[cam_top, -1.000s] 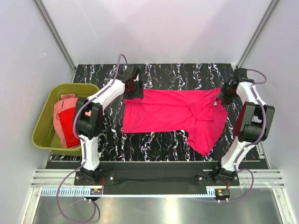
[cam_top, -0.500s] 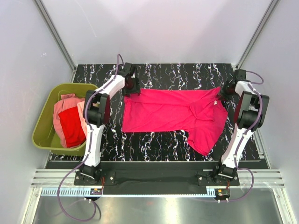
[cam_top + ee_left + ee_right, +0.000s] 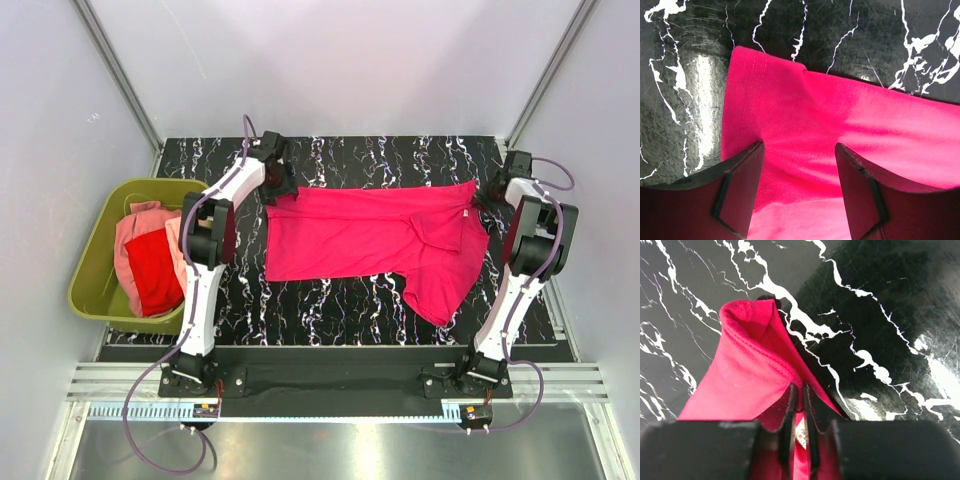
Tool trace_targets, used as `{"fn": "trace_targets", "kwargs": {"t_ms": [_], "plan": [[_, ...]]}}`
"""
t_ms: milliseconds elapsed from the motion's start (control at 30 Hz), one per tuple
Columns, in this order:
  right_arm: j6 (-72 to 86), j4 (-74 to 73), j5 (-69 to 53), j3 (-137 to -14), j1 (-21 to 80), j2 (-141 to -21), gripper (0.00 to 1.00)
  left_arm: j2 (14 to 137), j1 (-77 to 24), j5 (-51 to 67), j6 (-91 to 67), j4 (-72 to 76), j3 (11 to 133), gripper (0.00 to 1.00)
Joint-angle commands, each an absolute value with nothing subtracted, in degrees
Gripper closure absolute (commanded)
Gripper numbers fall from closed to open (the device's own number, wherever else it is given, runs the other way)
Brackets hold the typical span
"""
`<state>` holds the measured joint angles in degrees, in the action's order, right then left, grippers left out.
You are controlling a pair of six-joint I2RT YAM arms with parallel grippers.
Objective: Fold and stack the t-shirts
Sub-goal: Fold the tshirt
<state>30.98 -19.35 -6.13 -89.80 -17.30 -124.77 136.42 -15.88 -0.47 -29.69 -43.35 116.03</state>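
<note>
A magenta-pink t-shirt (image 3: 370, 235) lies spread across the black marbled table, one sleeve hanging toward the front right. My left gripper (image 3: 279, 190) is open at the shirt's far left corner, its fingers (image 3: 740, 185) straddling the hem (image 3: 805, 125) with cloth between them. My right gripper (image 3: 492, 197) is shut on the shirt's far right edge near the collar (image 3: 760, 355), lifting a fold off the table; a small label shows between the jaws. A red t-shirt (image 3: 152, 270) and a salmon-pink t-shirt (image 3: 135, 228) lie in the tub.
An olive-green plastic tub (image 3: 95, 262) stands at the table's left edge. Grey walls enclose the table (image 3: 400, 160) on three sides. The arm bases stand on the near rail.
Both grippers have moved toward the far edge, drawing the shirt's top edge straighter and further back. The left gripper now stands open over the corner.
</note>
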Motion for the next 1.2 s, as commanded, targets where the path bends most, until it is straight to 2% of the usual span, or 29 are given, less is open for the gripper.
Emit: {"fn": "trace_targets", "kwargs": {"t_ms": [0, 100, 167, 267, 333, 400, 567, 667, 733, 833, 967, 1167], "plan": [[35.94, -17.49, -4.91, -91.57, -18.54, -125.41, 0.82, 139.66, -14.24, -2.03, -30.94, -45.18, 117.59, 0.34], [36.83, -16.96, -9.13, -93.51, -18.54, -126.21, 0.74, 137.38, -14.15, 2.36, -30.41, -43.07, 117.86, 0.34], [36.30, -19.50, -6.96, -94.74, -18.54, -124.99, 0.67, 134.06, -14.24, 5.52, -28.75, -42.80, 117.86, 0.34], [36.30, -33.06, -0.29, -99.81, -18.54, -121.38, 0.56, 128.35, -14.59, 5.72, -27.42, -44.90, 117.60, 0.33], [37.35, -40.66, 3.41, -102.47, -18.54, -119.10, 0.56, 125.09, -15.03, 5.01, -27.07, -46.23, 116.20, 0.32], [39.01, -46.90, 5.36, -100.03, -18.46, -114.21, 0.55, 119.03, -16.43, 1.86, -26.63, -47.28, 110.50, 0.32], [43.06, -49.48, 3.35, -82.92, -18.37, -100.57, 0.58, 103.66, -20.21, -5.43, -27.59, -42.90, 89.41, 0.32], [46.40, -47.12, -5.34, -66.16, -18.20, -90.99, 0.58, 98.02, -22.06, -7.55, -30.66, -41.66, 80.09, 0.36], [49.12, -47.19, -7.20, -61.02, -16.71, -85.45, 0.59, 96.25, -22.59, -6.51, -33.48, -41.40, 74.83, 0.37], [55.09, -52.98, -2.13, -55.65, -10.84, -80.52, 0.58, 94.66, -23.99, -2.99, -35.24, -40.17, 70.07, 0.38], [62.12, -56.51, -1.14, -48.11, -4.41, -77.09, 0.57, 92.29, -26.10, -3.00, -36.47, -38.15, 65.84, 0.37], [68.47, -58.70, 1.48, -40.26, -2.99, -67.95, 0.53, 90.97, -26.45, -3.24, -37.35, -38.14, 63.46, 0.36]]}}
